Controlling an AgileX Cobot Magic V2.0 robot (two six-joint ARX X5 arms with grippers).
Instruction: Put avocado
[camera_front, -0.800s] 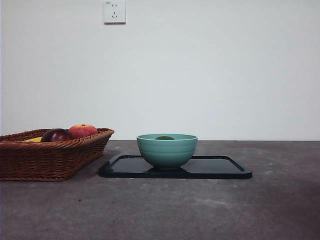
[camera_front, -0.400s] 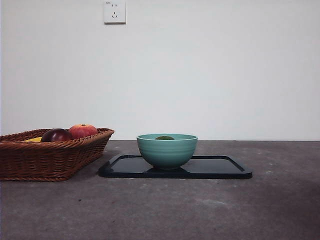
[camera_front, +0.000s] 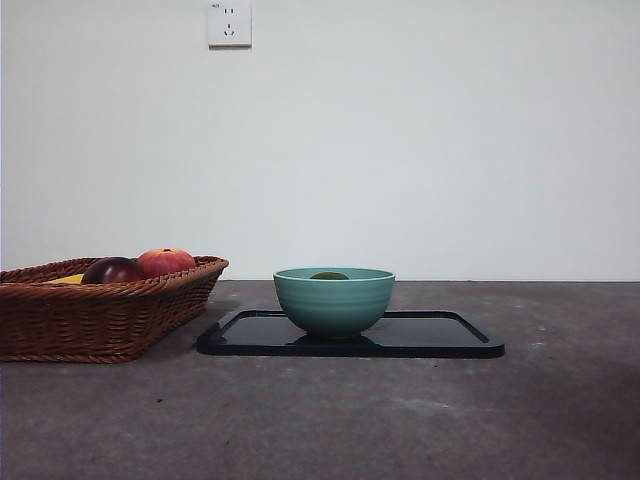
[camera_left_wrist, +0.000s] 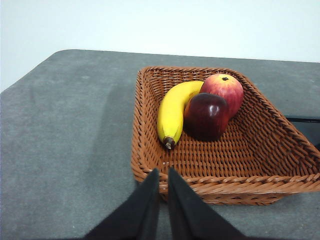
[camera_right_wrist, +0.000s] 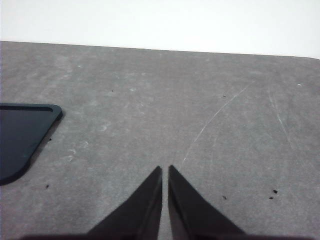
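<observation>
The avocado (camera_front: 329, 275) lies inside the teal bowl (camera_front: 334, 300); only its dark green top shows above the rim in the front view. The bowl stands on a black tray (camera_front: 440, 335) at the table's middle. My left gripper (camera_left_wrist: 163, 172) is shut and empty, hanging just in front of the wicker basket (camera_left_wrist: 280, 150). Over bare table to the right of the tray (camera_right_wrist: 20, 135), my right gripper (camera_right_wrist: 165, 170) is shut and empty. Neither arm shows in the front view.
The wicker basket (camera_front: 100, 310) at the left holds a banana (camera_left_wrist: 174, 112), a dark maroon fruit (camera_left_wrist: 207, 116) and an orange-red fruit (camera_left_wrist: 225, 89). A wall socket (camera_front: 229, 23) is on the white wall behind.
</observation>
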